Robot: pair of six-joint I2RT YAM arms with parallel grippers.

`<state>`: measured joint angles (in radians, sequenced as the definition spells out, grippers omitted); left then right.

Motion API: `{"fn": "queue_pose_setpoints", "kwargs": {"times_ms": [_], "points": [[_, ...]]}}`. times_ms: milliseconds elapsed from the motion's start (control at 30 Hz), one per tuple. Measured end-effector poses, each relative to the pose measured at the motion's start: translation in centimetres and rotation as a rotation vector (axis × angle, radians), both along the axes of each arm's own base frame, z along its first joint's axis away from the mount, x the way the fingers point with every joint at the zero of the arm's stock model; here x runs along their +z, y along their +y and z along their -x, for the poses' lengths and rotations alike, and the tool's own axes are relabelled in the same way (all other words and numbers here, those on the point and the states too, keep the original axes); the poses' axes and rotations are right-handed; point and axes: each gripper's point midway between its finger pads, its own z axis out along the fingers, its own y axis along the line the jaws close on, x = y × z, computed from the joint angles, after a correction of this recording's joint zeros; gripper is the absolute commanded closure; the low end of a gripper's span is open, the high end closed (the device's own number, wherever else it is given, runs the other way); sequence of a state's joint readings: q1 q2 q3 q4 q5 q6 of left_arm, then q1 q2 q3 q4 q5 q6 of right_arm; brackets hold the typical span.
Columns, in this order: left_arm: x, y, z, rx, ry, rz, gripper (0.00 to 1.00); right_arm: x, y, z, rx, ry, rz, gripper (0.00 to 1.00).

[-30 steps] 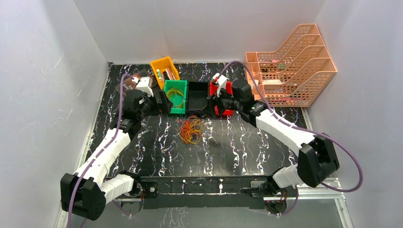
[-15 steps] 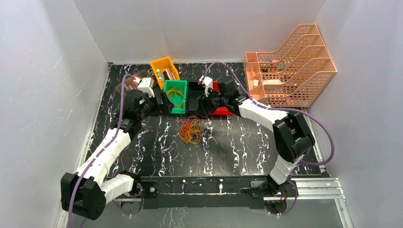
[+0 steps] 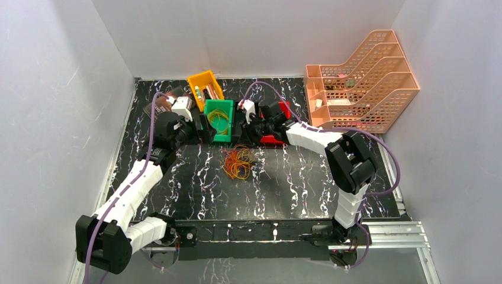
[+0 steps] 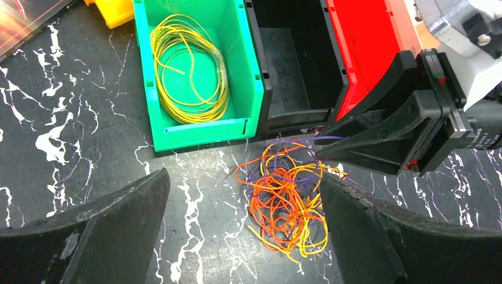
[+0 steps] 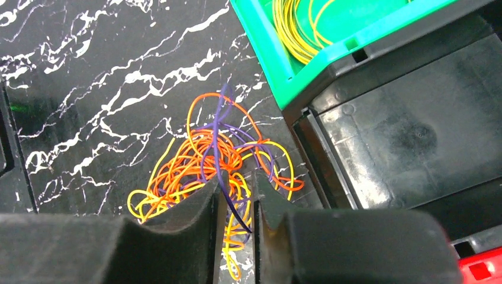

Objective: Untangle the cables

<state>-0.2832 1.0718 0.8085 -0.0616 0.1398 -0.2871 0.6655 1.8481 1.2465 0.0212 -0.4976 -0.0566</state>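
The cables [image 3: 238,163] lie as a tangle of thin orange, yellow and purple wire on the black marbled table, just in front of the bins. My right gripper [image 3: 247,137] reaches down at the tangle's far right edge. In the right wrist view its jaws [image 5: 237,180] stand a narrow gap apart, and a purple strand [image 5: 222,148] of the cables [image 5: 195,163] runs up between them. My left gripper [image 4: 244,177] hovers wide open to the left of the cables [image 4: 288,198], holding nothing, beside the green bin [image 3: 228,137].
A coil of yellow wire [image 4: 189,71] lies in the green bin [image 4: 204,133]. To its right stand a black bin [image 4: 290,65] and a red bin [image 4: 361,47]. A yellow bin [image 3: 204,80] sits behind, and an orange file rack [image 3: 361,83] at the back right.
My right arm has swung left from the red bin to the tangle, and its jaws have narrowed around a purple strand. The left arm has not moved.
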Motion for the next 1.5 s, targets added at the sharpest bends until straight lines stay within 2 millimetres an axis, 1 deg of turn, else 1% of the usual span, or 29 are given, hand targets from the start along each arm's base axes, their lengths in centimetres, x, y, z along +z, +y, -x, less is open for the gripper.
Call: {"fn": "queue_pose_setpoints", "kwargs": {"times_ms": [100, 233, 333, 433, 567, 667, 733, 867, 900, 933, 1033, 1100, 1267, 1400, 1500], "points": [[0.0, 0.1, 0.0, 0.001, -0.001, -0.003, 0.02, 0.3, 0.3, -0.2, -0.003, -0.01, -0.015, 0.9], [0.7, 0.3, 0.2, 0.005, -0.028, -0.004, 0.02, 0.7, 0.6, -0.2, -0.019, -0.013, -0.022, 0.97], [1.7, 0.4, 0.7, 0.002, -0.067, 0.002, 0.02, 1.9, 0.8, 0.4, -0.025, -0.034, -0.03, 1.0], [2.4, 0.1, 1.0, -0.027, -0.093, 0.012, 0.02, 4.3, 0.8, 2.1, -0.016, -0.061, -0.062, 1.0], [2.9, -1.2, 1.7, -0.116, -0.103, 0.035, 0.02, 9.6, 0.5, 4.8, 0.007, -0.118, -0.142, 1.0], [3.4, -2.3, 2.3, -0.182, -0.115, 0.06, 0.02, 13.2, -0.1, 5.8, 0.002, -0.159, -0.198, 1.0], [4.2, -3.1, 2.6, -0.231, -0.137, 0.084, 0.02, 15.3, -0.8, 6.2, -0.016, -0.18, -0.231, 1.0], [5.8, -4.8, 3.0, -0.332, -0.179, 0.145, 0.02, 17.9, -1.9, 6.6, -0.076, -0.193, -0.263, 1.0], [6.6, -5.9, 3.1, -0.395, -0.194, 0.185, 0.02, 18.9, -2.5, 6.4, -0.124, -0.189, -0.268, 1.0], [6.6, -5.9, 3.1, -0.395, -0.194, 0.185, 0.02, 18.9, -2.6, 6.4, -0.126, -0.19, -0.269, 1.0], [7.3, -7.2, 3.2, -0.465, -0.208, 0.24, 0.02, 19.4, -3.1, 6.4, -0.169, -0.166, -0.267, 1.0], [7.5, -8.0, 3.4, -0.504, -0.21, 0.264, 0.02, 20.2, -3.3, 6.3, -0.193, -0.155, -0.275, 1.0], [7.8, -10.1, 4.5, -0.585, -0.209, 0.289, 0.02, 22.3, -3.3, 6.4, -0.217, -0.135, -0.315, 1.0], [8.3, -11.0, 4.9, -0.611, -0.228, 0.303, 0.02, 23.0, -3.3, 6.6, -0.226, -0.115, -0.329, 1.0], [8.5, -11.5, 4.5, -0.615, -0.247, 0.313, 0.02, 23.3, -3.3, 6.6, -0.229, -0.108, -0.335, 1.0]]}}
